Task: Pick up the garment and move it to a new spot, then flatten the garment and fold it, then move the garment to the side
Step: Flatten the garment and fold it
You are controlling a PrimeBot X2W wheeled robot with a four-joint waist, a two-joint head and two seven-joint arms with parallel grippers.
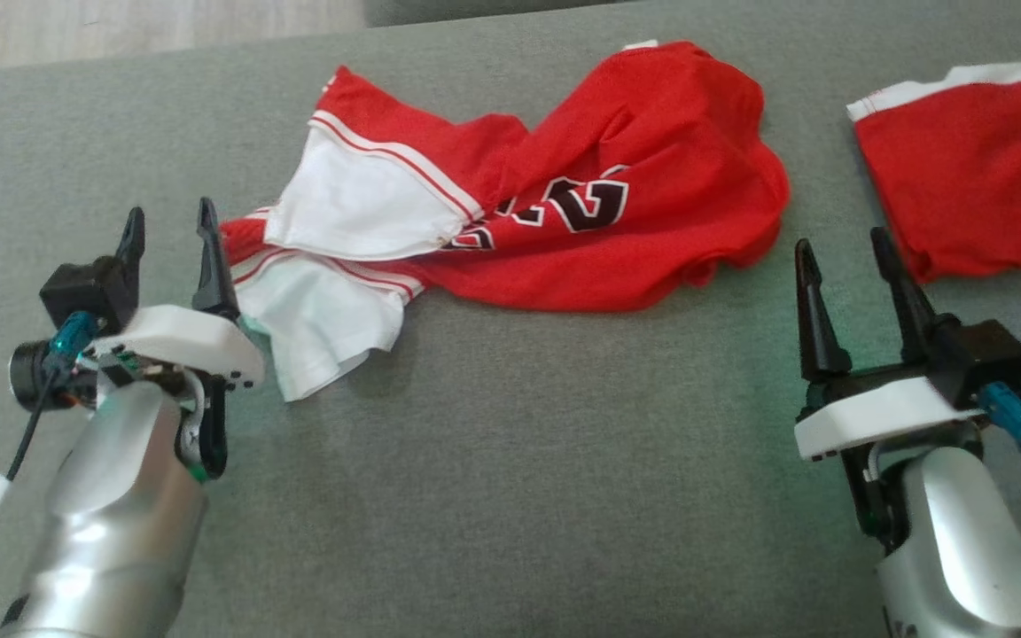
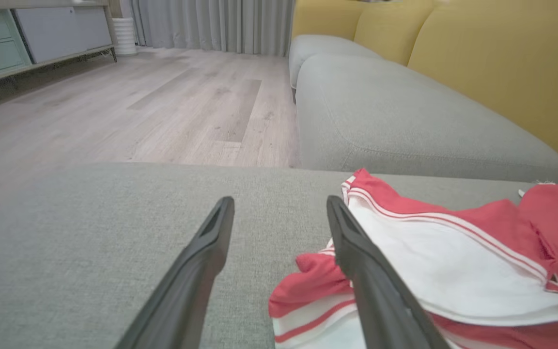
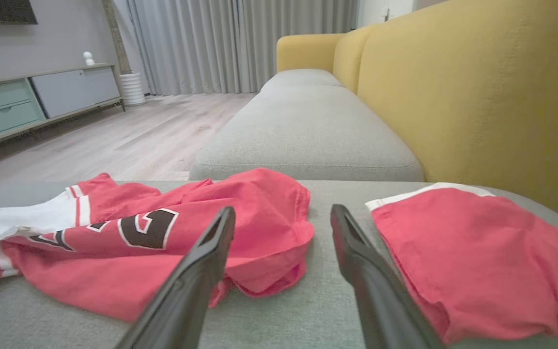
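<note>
Left gripper (image 1: pixel 170 213) is spread wide, and you can see bare grey cushion (image 1: pixel 519 461) through the gap between its fingers, nothing pinched. Its inner finger stands right at the garment's white end. You can't tell from these angles whether it touches the cloth.

Right gripper (image 1: pixel 840 241) is spread wide too, holding nothing. It points at the strip of cushion between the two red pieces.

The garment (image 1: pixel 555 195) lies crumpled across the middle of the cushion, white side panels bunched toward your left arm. The black numerals are creased and partly folded under.

For containers, you have the low cabinet (image 3: pixel 17 102) across the room, with two pale green drawers, both shut, contents hidden.

Count it up:
- One jersey.
- One second red piece (image 1: pixel 962 168) with a white band along its top, lying flatter on your right and running off the head view's right edge.
- Two grippers and four dark fingers.

Now edges. The cushion's far edge runs just behind the jersey's top, with wood floor (image 1: pixel 120 27) beyond it at upper left. The yellow sofa back (image 3: pixel 477 97) rises on the right past the second piece.

A broad stretch of bare cushion lies in front of the jersey between your two arms, and there is more out to the left of the left gripper. On the right, only a narrow grey gap separates the jersey from the other red piece.
</note>
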